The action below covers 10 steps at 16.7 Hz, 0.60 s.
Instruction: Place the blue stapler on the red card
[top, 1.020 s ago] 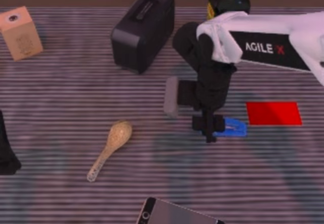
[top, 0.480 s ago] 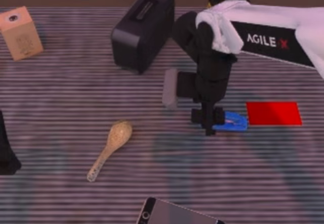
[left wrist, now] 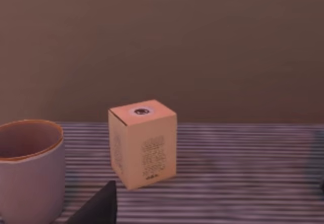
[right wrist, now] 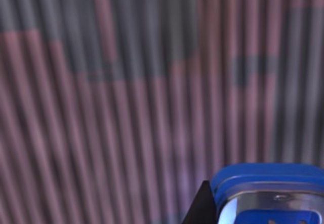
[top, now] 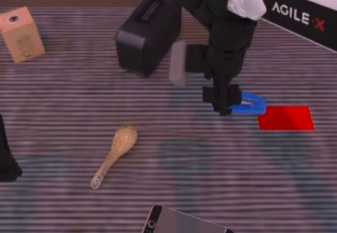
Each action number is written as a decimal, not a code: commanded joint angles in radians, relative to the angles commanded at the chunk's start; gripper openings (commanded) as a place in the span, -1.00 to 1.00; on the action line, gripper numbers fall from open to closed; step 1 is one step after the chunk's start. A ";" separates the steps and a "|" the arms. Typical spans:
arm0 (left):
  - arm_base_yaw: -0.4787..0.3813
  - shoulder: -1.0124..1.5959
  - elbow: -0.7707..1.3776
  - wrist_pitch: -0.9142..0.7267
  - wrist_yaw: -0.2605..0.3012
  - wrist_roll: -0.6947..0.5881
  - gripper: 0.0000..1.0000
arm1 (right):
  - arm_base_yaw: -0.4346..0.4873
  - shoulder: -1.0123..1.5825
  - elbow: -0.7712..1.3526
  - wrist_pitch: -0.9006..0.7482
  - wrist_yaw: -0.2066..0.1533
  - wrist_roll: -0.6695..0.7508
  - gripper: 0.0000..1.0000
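Note:
The blue stapler (top: 247, 104) hangs above the table with my right gripper (top: 225, 102) shut on its left end. In the top view it lies just left of and slightly behind the red card (top: 285, 118), which is flat on the table at the right. The right wrist view shows the stapler's blue end (right wrist: 268, 191) close up beside one dark fingertip (right wrist: 202, 210), with striped tabletop beyond; the card is out of that view. My left arm (top: 6, 159) is parked at the table's left edge.
A black case (top: 148, 31) stands at the back middle. A tan box (top: 21, 34) sits at the back left, also seen as the box (left wrist: 143, 143) next to a cup (left wrist: 30, 168). A wooden spoon (top: 113, 155) and a phone (top: 184, 223) lie toward the front.
My right gripper has risen with the stapler and carried it toward the back and to the right, closer to the red card. The left arm has not moved.

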<state>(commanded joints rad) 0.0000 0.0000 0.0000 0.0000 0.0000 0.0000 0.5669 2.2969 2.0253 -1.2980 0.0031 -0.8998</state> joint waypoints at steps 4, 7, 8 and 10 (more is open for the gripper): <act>0.000 0.000 0.000 0.000 0.000 0.000 1.00 | -0.004 0.003 -0.002 0.002 0.000 0.002 -1.00; 0.000 0.000 0.000 0.000 0.000 0.000 1.00 | -0.012 -0.002 0.008 0.021 0.010 0.060 -1.00; 0.000 0.000 0.000 0.000 0.000 0.000 1.00 | -0.018 -0.005 0.013 0.032 0.017 0.100 -1.00; 0.000 0.000 0.000 0.000 0.000 0.000 1.00 | -0.036 -0.014 0.024 0.060 0.032 0.213 -1.00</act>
<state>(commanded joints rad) 0.0000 0.0000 0.0000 0.0000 0.0000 0.0000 0.5305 2.2832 2.0497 -1.2378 0.0349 -0.6872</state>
